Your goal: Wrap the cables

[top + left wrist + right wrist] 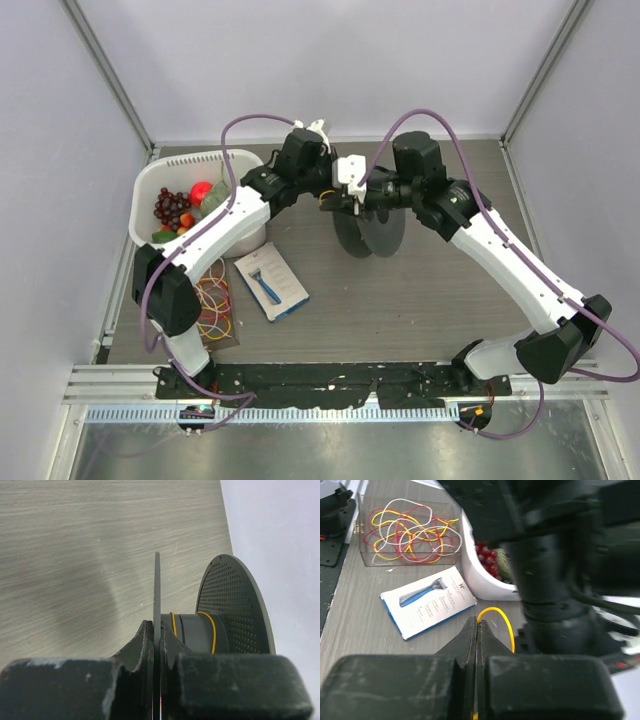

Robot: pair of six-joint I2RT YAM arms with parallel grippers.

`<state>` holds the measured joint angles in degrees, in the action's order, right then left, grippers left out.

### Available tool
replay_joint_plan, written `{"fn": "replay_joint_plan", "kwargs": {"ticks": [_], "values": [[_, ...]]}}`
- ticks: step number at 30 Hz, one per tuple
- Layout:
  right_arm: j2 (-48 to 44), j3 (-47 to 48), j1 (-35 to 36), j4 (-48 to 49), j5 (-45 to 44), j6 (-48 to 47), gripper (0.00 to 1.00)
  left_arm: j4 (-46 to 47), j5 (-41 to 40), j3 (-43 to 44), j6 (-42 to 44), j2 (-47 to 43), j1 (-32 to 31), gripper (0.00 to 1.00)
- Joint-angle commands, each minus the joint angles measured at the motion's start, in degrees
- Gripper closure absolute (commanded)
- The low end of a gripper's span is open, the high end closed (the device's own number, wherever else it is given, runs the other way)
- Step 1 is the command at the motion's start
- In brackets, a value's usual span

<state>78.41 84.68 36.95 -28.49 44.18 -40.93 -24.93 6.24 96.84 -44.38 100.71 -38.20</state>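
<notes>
Dark grey perforated spool (235,605) over mid-worktop (420,310), near flange clenched edge-on in L pincer (156,636), hub axis running off to its right. R pincer (477,630), just beside, pinched tight on yellow wire (495,609), which loops toward hub; approx. two turns on.

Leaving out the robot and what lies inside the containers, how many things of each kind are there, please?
Containers: 2 (white tub, clear box)
Razor pack: 1
Spool: 1
Yellow wire: 1
Total: 5
</notes>
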Motion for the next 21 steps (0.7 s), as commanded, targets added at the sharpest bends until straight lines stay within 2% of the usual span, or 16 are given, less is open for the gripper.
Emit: {"fn": "replay_joint_plan", "kwargs": {"ticks": [1,10,17,21], "values": [[0.68,5.66,-2.93,0.91,3.62,2.08,0.99,7.09,3.08,-2.26,2.89,-7.80,-0.21,1.00],[1.39,15.15,-8.03,-19.48,6.97,-8.97,0.99,8.40,6.15,-7.71,13.08,-11.32,-0.21,1.00],[0.16,16.74,-8.47,-38.54,1.36,-25.24,0.99,9.02,5.97,-8.86,17.92,-12.81,0.31,1.00],[0.07,18.40,-10.57,-42.95,-1.46,-30.08,0.99,8.84,6.41,-9.47,20.20,-13.34,0.40,1.00]]}}
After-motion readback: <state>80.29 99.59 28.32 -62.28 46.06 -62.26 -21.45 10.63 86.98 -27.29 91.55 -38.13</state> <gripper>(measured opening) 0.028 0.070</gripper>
